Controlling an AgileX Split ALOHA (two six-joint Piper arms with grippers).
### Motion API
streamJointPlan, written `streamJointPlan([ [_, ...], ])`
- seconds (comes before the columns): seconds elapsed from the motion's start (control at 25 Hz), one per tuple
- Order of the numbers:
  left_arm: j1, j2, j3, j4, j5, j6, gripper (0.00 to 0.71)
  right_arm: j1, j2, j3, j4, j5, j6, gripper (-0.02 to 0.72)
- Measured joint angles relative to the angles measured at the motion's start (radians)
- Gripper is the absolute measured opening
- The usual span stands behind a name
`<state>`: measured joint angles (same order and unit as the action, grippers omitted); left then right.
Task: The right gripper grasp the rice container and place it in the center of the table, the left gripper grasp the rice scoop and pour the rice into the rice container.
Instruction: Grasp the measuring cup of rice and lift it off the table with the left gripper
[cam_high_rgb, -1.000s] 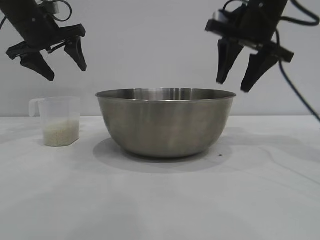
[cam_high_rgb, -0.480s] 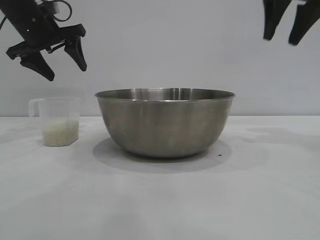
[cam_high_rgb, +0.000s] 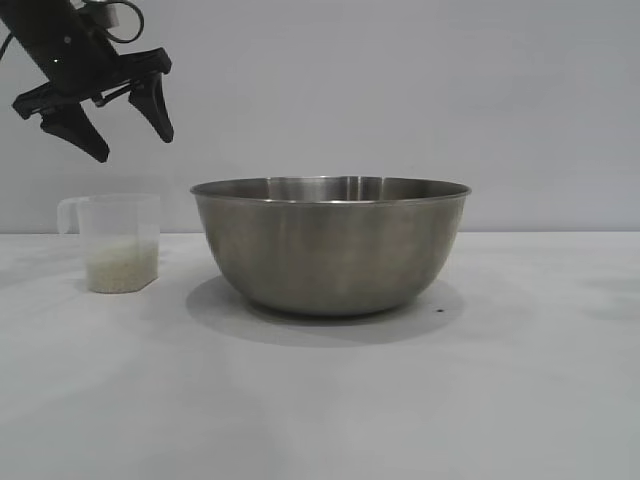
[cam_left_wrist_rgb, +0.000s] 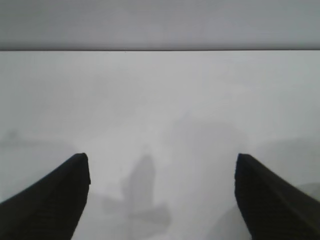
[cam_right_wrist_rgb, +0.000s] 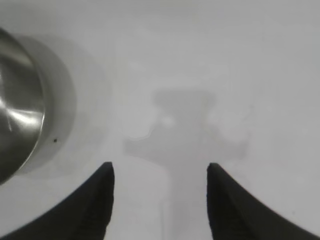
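- Rice container (cam_high_rgb: 331, 243), a large steel bowl, stands upright near the middle of the table (cam_high_rgb: 320, 400), with nothing touching it and a soft shadow under its base.
- The rice scoop (cam_high_rgb: 118, 241), a small clear cup, stands upright on the table well to the bowl's left in the exterior view, its handle turned away from the bowl.
- The rice (cam_high_rgb: 121, 268) fills roughly the lower third of the scoop as a whitish mass; single grains cannot be made out.
- The left gripper (cam_high_rgb: 113, 125) hangs in the air above the scoop, tilted downward, fingers spread wide and holding nothing.
- In the left wrist view the left gripper (cam_left_wrist_rgb: 162, 172) shows two dark fingertips far apart over bare white tabletop, with its shadow between them.
- The right gripper (cam_right_wrist_rgb: 160, 172) is outside the exterior view; its own wrist camera shows the fingers apart and empty above the table.
- There the bowl (cam_right_wrist_rgb: 20, 110) lies off to one side of the fingers, clear of them; a tiny dark speck (cam_right_wrist_rgb: 55, 140) sits just beside it.
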<state>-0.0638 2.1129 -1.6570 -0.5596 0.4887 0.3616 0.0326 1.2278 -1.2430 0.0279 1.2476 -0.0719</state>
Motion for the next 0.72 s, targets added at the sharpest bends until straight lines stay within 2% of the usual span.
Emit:
streamJointPlan([
  [0.44,0.0,0.0,0.0,0.002,0.0,0.0,0.55,0.0,-0.554,0.384,-0.016,0.007,0.051,0.356],
  [0.72,0.0,0.0,0.0,0.025,0.001,0.0,0.55,0.0,-0.874,0.605,0.002,-0.06,0.058,0.356],
])
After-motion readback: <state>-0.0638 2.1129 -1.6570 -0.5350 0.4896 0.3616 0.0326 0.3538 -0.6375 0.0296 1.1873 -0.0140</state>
